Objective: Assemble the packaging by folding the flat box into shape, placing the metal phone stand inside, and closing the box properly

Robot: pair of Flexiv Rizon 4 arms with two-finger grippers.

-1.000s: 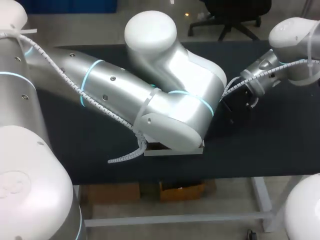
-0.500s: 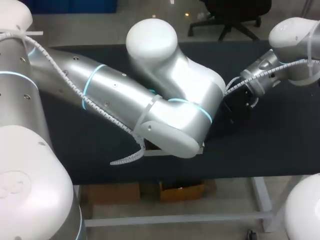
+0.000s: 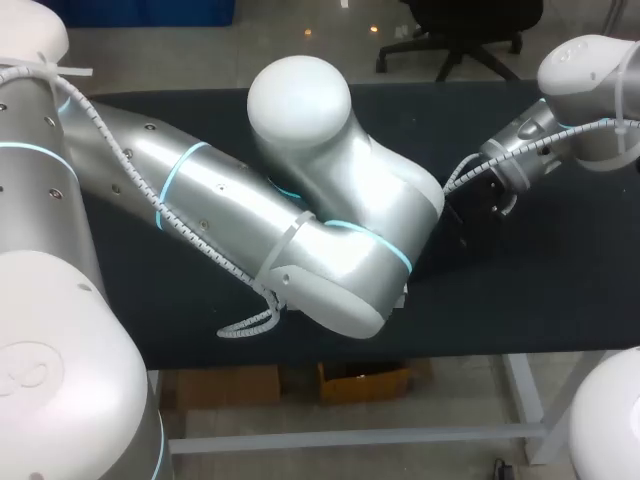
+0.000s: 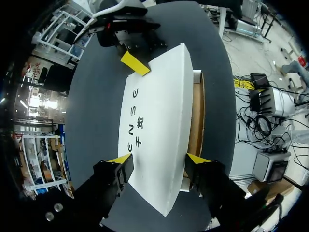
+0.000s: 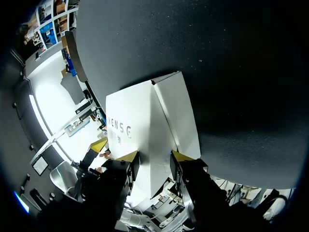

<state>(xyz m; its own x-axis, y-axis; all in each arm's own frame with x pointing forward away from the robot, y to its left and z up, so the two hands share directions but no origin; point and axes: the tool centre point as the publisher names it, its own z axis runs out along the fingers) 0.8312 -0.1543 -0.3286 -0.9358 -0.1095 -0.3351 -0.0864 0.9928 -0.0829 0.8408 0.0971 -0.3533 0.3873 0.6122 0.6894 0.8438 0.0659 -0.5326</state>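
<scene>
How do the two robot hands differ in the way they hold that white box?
The left gripper straddles the white box across its width, fingers wide apart; the right gripper pinches one end, fingers closer together. The left presses the sides; the right lays a finger on top. Both have yellow tips.

The head camera looked down on the table from above and behind, well back; the left wrist camera sat close over the white box, facing along it; the right wrist camera met the same white box from the opposite end.
</scene>
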